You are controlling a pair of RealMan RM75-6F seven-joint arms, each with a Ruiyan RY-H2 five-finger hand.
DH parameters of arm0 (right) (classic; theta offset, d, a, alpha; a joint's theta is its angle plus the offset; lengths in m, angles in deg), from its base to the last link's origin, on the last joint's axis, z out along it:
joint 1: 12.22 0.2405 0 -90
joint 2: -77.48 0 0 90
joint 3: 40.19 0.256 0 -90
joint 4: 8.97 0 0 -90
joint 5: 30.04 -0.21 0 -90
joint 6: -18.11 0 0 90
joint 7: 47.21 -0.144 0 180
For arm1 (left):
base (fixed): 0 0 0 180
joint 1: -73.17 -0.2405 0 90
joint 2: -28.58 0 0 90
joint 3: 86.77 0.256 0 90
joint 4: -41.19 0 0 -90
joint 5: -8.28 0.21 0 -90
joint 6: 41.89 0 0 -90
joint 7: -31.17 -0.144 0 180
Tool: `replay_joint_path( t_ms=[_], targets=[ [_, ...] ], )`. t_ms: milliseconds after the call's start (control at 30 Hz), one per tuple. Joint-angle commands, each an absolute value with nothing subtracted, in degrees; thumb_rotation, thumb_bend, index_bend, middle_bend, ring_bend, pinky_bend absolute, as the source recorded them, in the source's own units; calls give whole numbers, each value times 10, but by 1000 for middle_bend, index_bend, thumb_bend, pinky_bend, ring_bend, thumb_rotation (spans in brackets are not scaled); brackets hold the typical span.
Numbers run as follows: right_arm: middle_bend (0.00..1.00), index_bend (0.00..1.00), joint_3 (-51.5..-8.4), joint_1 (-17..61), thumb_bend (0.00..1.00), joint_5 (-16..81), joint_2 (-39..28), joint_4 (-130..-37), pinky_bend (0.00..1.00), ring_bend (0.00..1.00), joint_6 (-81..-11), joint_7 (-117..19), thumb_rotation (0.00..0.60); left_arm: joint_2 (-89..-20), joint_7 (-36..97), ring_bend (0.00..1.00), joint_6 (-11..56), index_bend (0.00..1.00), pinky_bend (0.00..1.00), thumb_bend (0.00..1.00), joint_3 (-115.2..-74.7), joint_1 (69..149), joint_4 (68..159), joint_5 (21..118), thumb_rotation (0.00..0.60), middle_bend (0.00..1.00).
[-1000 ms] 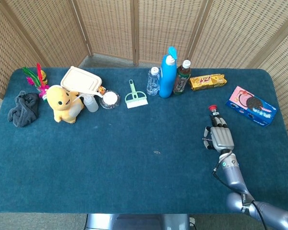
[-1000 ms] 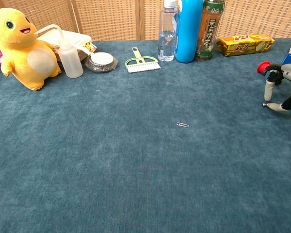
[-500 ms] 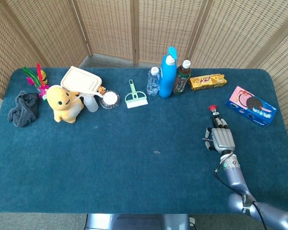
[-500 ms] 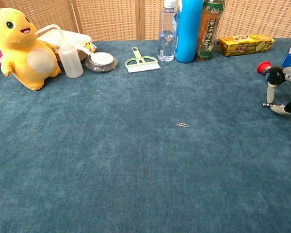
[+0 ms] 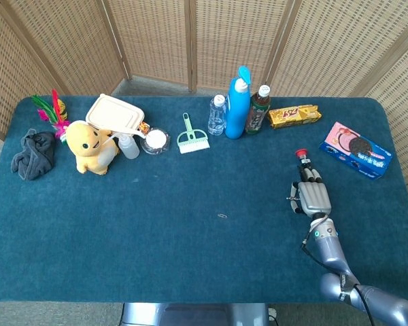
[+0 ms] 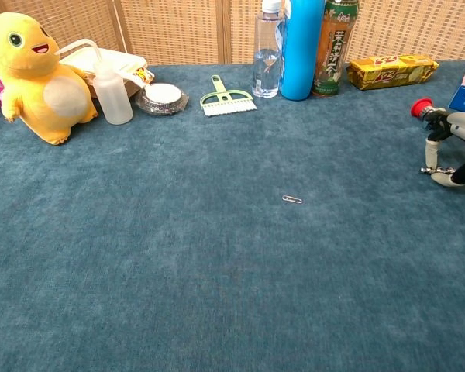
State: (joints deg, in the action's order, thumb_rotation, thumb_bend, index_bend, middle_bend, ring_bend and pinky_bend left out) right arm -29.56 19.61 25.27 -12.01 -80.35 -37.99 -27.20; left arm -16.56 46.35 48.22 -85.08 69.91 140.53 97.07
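My right hand (image 5: pixel 311 193) lies on the blue table cloth (image 5: pixel 190 238) at the right, back upward, fingers stretched toward the far side. It holds a small metal object between thumb and finger. A small red-capped object (image 5: pixel 300 154) stands just beyond its fingertips; whether they touch it is unclear. In the chest view the hand (image 6: pixel 453 143) sits at the right edge with fingers pointing down to the cloth, the red-capped object (image 6: pixel 421 107) beside them. A blue cookie box (image 5: pixel 357 149) is to the hand's right. My left hand shows in neither view.
Along the back stand a water bottle (image 5: pixel 217 115), a blue bottle (image 5: pixel 238 102), a tea bottle (image 5: pixel 258 109) and a yellow biscuit pack (image 5: pixel 294 115). Further left are a green brush (image 5: pixel 190 136), a tin (image 5: pixel 155 140), a yellow plush (image 5: pixel 90 146) and a grey cloth (image 5: pixel 34 155). A paperclip (image 6: pixel 292 199) lies mid-table.
My right hand has shifted slightly to the right in the chest view. The red-capped object has stayed where it was.
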Motion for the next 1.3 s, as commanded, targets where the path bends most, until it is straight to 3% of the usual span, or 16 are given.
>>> replay_joint_path(
  t_ms=[33,333,533,900,1133,1300],
  targets=[
    [7,550,-295,196,407,254,-120,-803,0,0,-381,-273,600,-166,462,0,481,0,46,363,-851,699,1406,970,600,0],
    [25,611,-297,194,492,254,-123,-795,0,0,-381,-271,600,-167,458,0,481,0,46,363,-851,700,1407,970,600,0],
    [36,628,-298,191,498,271,-118,-811,0,0,-396,-276,600,-167,458,0,481,0,46,363,-851,700,1407,970,600,0],
    [54,644,-292,186,512,340,-71,-947,0,0,-434,-311,600,-166,460,0,482,0,46,363,-851,699,1408,971,600,0],
    [73,672,-265,204,525,322,-47,-1071,0,0,-367,-407,600,-166,463,0,482,0,46,363,-850,699,1406,973,600,0],
    [74,682,-241,229,532,311,-65,-1076,0,0,-310,-484,600,-165,469,0,483,0,46,363,-850,699,1404,973,600,0]
  ],
)
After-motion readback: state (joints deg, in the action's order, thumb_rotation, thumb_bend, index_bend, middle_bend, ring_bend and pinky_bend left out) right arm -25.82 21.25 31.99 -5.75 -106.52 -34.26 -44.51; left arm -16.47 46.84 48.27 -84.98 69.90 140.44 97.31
